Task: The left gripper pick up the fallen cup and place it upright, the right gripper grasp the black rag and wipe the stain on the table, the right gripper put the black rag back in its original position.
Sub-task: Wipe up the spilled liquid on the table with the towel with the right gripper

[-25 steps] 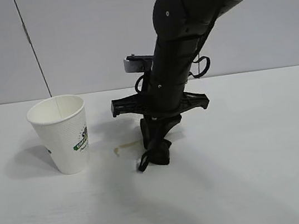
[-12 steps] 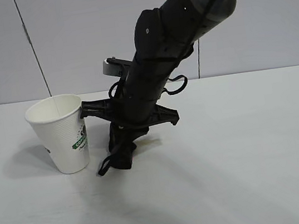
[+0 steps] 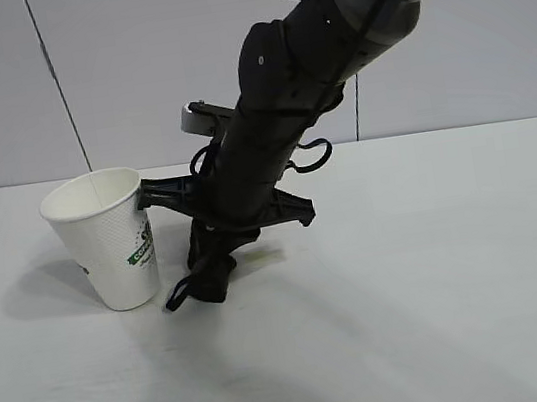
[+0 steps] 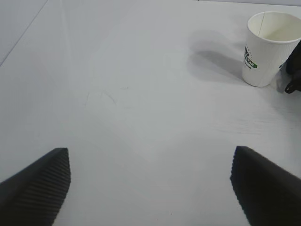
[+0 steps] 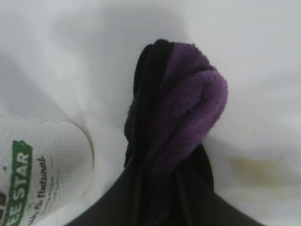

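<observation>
The white paper cup stands upright on the white table, at the left. My right gripper is shut on the black rag and presses it onto the table right beside the cup's base. The gripper's side bar touches the cup's rim. In the right wrist view the rag shows its purple patch, the cup is close beside it, and a faint amber smear of the stain lies on the other side. My left gripper is open and empty, far from the cup.
A grey wall stands behind the table. The right arm's bulky black body leans over the table's middle. Bare tabletop lies to the right and in front. The rag's loop shows beside the cup in the left wrist view.
My right gripper has dragged the rag leftward over the stain's place, up against the cup. The cup has shifted slightly to the left.
</observation>
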Motion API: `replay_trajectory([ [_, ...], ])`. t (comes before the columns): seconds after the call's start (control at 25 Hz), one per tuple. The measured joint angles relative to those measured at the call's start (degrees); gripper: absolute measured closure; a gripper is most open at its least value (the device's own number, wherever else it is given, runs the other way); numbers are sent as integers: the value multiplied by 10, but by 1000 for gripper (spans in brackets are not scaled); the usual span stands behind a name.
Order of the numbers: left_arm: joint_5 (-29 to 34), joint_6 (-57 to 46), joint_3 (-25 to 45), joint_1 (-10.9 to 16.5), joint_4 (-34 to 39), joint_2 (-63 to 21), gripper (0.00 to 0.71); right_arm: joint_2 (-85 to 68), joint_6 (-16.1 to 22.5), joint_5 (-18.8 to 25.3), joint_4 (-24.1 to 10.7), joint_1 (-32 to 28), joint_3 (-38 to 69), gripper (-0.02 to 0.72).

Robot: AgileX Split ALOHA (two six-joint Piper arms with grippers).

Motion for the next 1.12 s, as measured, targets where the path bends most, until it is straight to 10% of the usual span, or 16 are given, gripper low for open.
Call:
replay_trajectory([
  [0.6,0,0,0,0,0,0,47,-24,-1,113,-141,-61,-1,622],
  [1.12,0,0,0,0,0,0,47,-23,2,24,3,-26,-1,622],
])
